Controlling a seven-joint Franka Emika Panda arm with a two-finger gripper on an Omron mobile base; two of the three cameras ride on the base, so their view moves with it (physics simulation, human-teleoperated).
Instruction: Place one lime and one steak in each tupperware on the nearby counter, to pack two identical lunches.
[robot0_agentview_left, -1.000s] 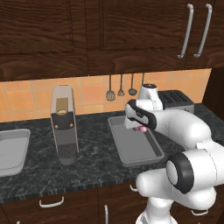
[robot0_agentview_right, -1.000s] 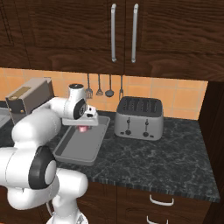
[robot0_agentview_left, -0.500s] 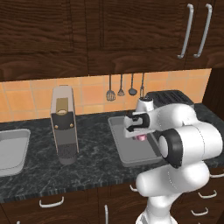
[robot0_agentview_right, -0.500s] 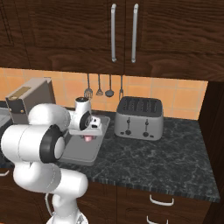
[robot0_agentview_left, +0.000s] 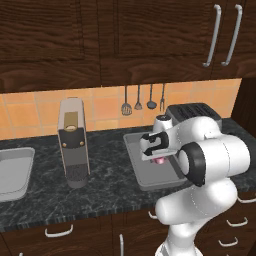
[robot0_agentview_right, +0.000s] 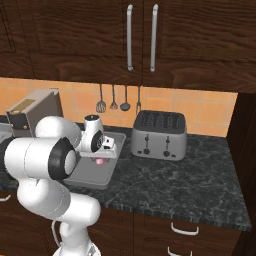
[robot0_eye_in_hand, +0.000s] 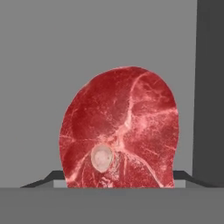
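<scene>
Tool (robot0_agentview_left: 159, 159) now lower over tupperware (robot0_agentview_left: 145, 175), jaws clamped on steak (robot0_eye_in_hand: 120, 131) between them.

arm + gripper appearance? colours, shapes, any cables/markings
Arm: glossy white rounded shells, bulbous links, dark grey round joint caps. Gripper: white hand block with black panels; small dark finger tips. No loose cables or legible markings visible.

counter (robot0_agentview_left: 105, 180) — black marbled stone | on it: tupperware (robot0_agentview_left: 145, 176), toaster (robot0_agentview_right: 159, 134), coffee machine (robot0_agentview_left: 73, 142)
</scene>
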